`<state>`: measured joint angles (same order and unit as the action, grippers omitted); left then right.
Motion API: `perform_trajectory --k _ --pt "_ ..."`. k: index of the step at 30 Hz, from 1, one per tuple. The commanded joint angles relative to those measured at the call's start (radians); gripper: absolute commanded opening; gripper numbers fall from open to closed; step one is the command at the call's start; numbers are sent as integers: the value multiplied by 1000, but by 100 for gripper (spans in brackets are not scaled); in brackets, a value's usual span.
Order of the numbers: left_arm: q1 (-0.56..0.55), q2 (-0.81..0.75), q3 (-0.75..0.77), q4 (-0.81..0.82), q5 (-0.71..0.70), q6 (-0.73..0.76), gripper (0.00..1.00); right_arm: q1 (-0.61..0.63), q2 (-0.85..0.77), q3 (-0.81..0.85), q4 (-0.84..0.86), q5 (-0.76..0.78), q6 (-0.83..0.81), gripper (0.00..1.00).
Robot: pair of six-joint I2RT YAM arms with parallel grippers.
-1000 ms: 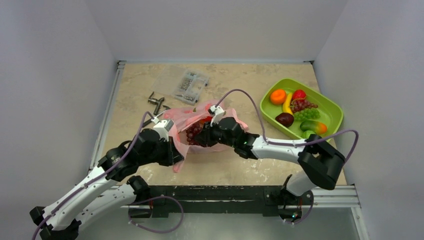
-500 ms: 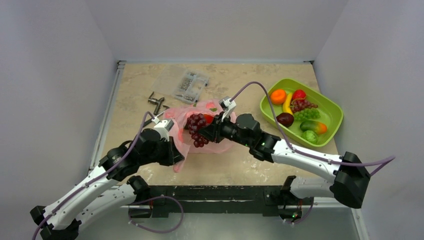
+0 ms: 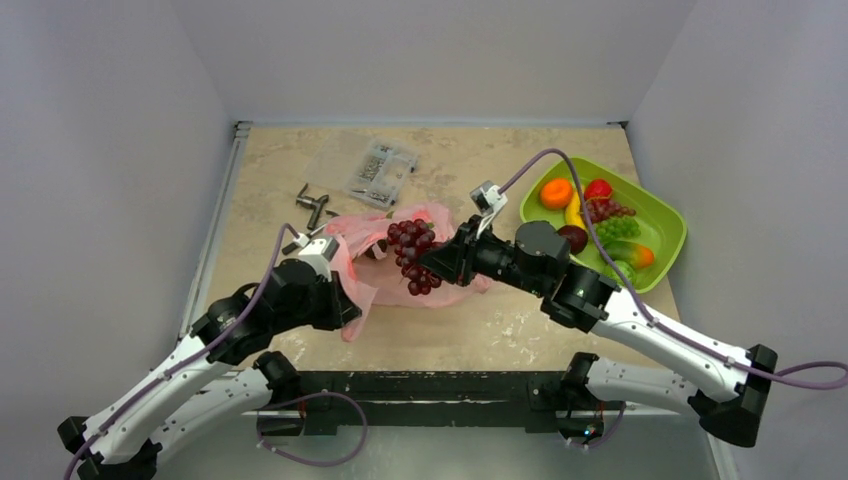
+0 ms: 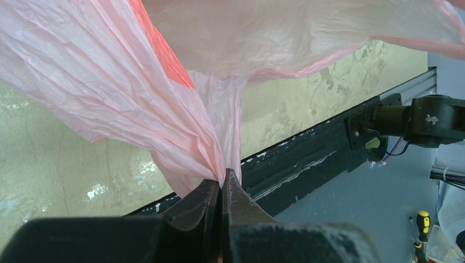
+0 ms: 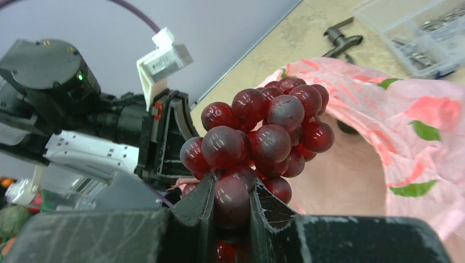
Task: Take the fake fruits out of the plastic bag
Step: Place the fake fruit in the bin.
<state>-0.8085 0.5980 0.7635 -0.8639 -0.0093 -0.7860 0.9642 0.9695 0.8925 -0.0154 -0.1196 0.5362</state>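
Observation:
The pink plastic bag (image 3: 385, 280) lies crumpled at the table's middle, its mouth facing the front. My left gripper (image 3: 345, 300) is shut on a gathered fold of the bag's film (image 4: 219, 142) near the front edge. My right gripper (image 3: 432, 262) is shut on one grape of a dark red grape bunch (image 3: 412, 252), holding the bunch (image 5: 263, 131) just outside the bag's mouth (image 5: 406, 126). Other fake fruits lie in the green tray (image 3: 660, 208): an orange (image 3: 556, 192), a strawberry (image 3: 598, 188), a banana (image 3: 574, 212), green grapes (image 3: 615, 228), a plum (image 3: 572, 238) and a mango (image 3: 630, 254).
A clear compartment box of screws (image 3: 380, 172) stands behind the bag. A black metal part (image 3: 313, 203) lies to its left. The black rail (image 4: 307, 159) of the table's near edge runs just below my left gripper. Grey walls close in three sides.
My right gripper has drawn back to the right, pulling the grape bunch from inside the bag out past its mouth. The left gripper has kept its hold in place.

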Motion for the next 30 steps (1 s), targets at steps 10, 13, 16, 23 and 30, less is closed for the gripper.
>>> perform_trajectory --k 10,13,16,23,30 --pt "-7 39 48 26 94 -3 0 -89 6 258 -226 742 -118 0" --pt "-6 49 58 21 104 -3 0 -302 89 273 -230 628 -92 0" --pt "-6 53 60 23 122 -1 0 -494 183 284 -223 492 -62 0" --pt "-7 71 68 16 134 0 0 -770 354 221 -125 391 3 0" --pt "-6 63 72 13 136 -5 0 -828 488 223 -162 442 -8 42"
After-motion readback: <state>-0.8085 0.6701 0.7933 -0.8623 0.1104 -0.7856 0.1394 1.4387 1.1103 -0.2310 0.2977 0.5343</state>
